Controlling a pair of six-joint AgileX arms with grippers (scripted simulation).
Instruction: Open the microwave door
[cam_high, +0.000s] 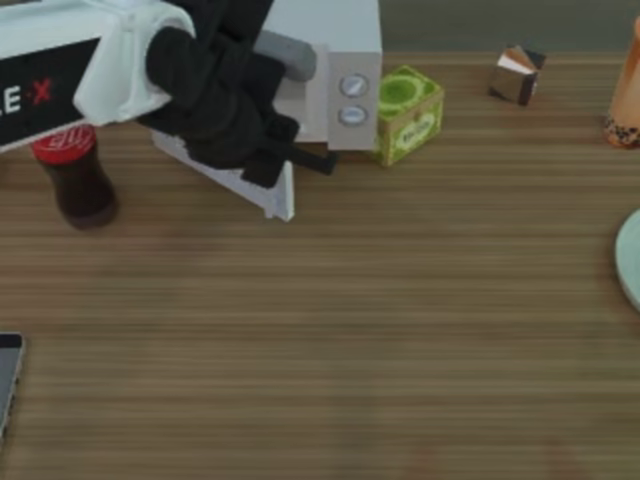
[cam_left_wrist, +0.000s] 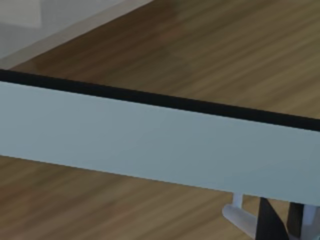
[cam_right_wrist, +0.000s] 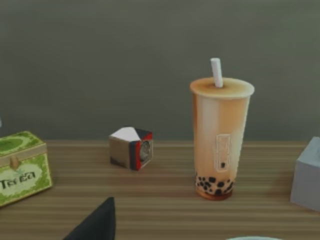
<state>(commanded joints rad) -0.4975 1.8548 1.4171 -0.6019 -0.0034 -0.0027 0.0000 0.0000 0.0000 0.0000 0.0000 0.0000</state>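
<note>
The white microwave (cam_high: 335, 40) stands at the back of the table, its two silver knobs (cam_high: 352, 100) facing front. The microwave door (cam_high: 270, 195) stands swung partly out from the body, hinged on the left, with its free edge pointing toward the table's front. My left gripper (cam_high: 300, 160) reaches over the door from the left and is shut on the door's pale handle (cam_left_wrist: 240, 216). In the left wrist view the door's edge (cam_left_wrist: 160, 140) fills the middle and my left gripper (cam_left_wrist: 282, 222) sits at the handle. My right arm is out of the top view.
A cola bottle (cam_high: 75, 175) stands left of the door. A green tea box (cam_high: 408, 115) touches the microwave's right side. Farther right are a small cube (cam_high: 517, 75), a bubble tea cup (cam_high: 625, 100) and a plate rim (cam_high: 632, 255). A phone (cam_high: 8, 380) lies front left.
</note>
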